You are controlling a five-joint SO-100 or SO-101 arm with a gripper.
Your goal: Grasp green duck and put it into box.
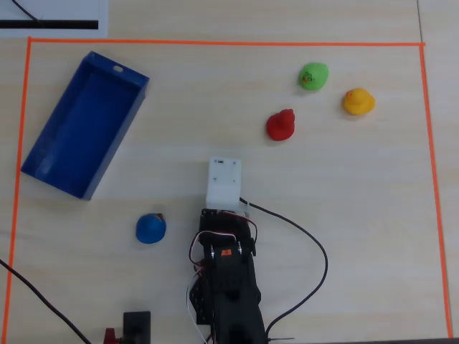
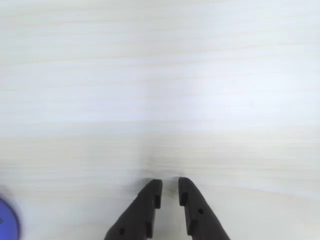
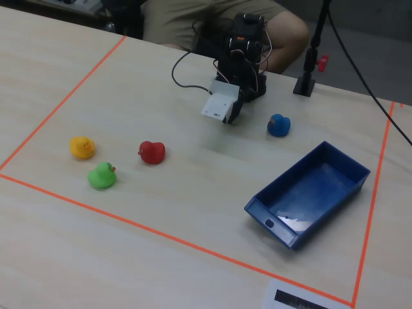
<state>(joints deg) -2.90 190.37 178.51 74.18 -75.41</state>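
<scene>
The gripper hangs over bare table, jaws narrowly parted, holding and touching nothing.

A pale wood table bears the box, green duck, red duck, yellow duck and blue duck.

Pale wood-grain worktop, smooth, matt. Blue plastic box, glossy inside. Green duck rubbery, slight sheen. Hand matt black plastic.
</scene>
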